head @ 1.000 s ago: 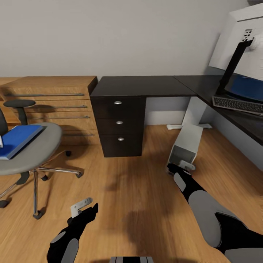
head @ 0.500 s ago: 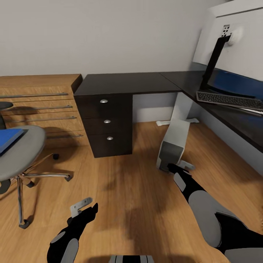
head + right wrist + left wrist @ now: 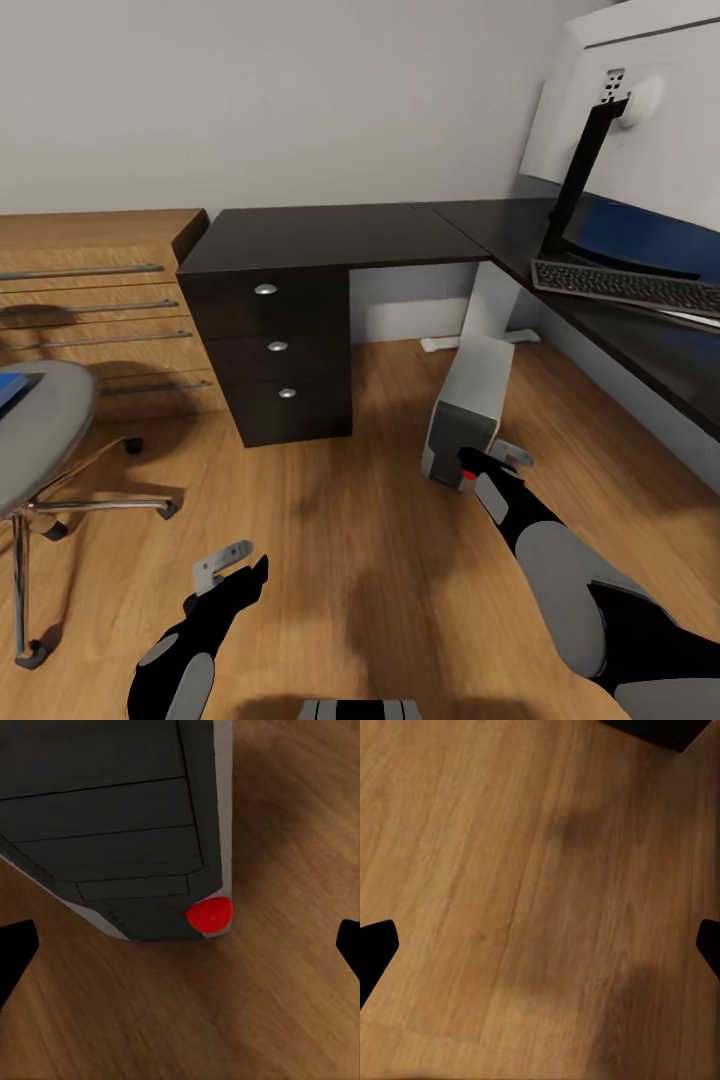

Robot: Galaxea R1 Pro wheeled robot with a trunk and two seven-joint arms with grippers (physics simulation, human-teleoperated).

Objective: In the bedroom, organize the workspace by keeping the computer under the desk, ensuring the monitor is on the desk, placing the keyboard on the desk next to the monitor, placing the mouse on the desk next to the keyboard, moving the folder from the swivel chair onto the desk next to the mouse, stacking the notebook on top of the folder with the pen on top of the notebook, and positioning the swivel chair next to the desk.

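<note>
Reaching toward the computer (image 3: pixel 468 410), right end effector (image 3: pixel 497 462) spread wide, both fingertips far apart at the edges of the right wrist view, nothing between them. Just short of the tower's dark front panel, close to its small red button (image 3: pixel 209 913); contact with the case not clear enough to judge. Left end effector (image 3: pixel 232 567) hanging low over bare wood floor (image 3: pixel 510 870), well apart from the computer, likewise spread and holding nothing.

Standing upright on the floor, computer; beside the white desk leg (image 3: pixel 487 302), at the open mouth of the space beneath the black top, not fully under it. Left of the computer, black drawer unit (image 3: pixel 275 345) with three round silver knobs, under the desk's near corner. Right of and above the computer, on the other wing of the desk, keyboard (image 3: pixel 628 286) lying flat, directly in front of the monitor (image 3: pixel 640 130), white back and black stand facing the camera. Behind the keyboard, at the foot of the monitor, a bright blue surface, identity uncertain.

Far left of the computer, past the drawers, low light-wood chest of drawers against the wall, and nearer, swivel chair (image 3: pixel 40 420) cut by the frame edge: grey seat, chrome base on casters, a sliver of the blue folder (image 3: pixel 12 388) lying on the seat.
</note>
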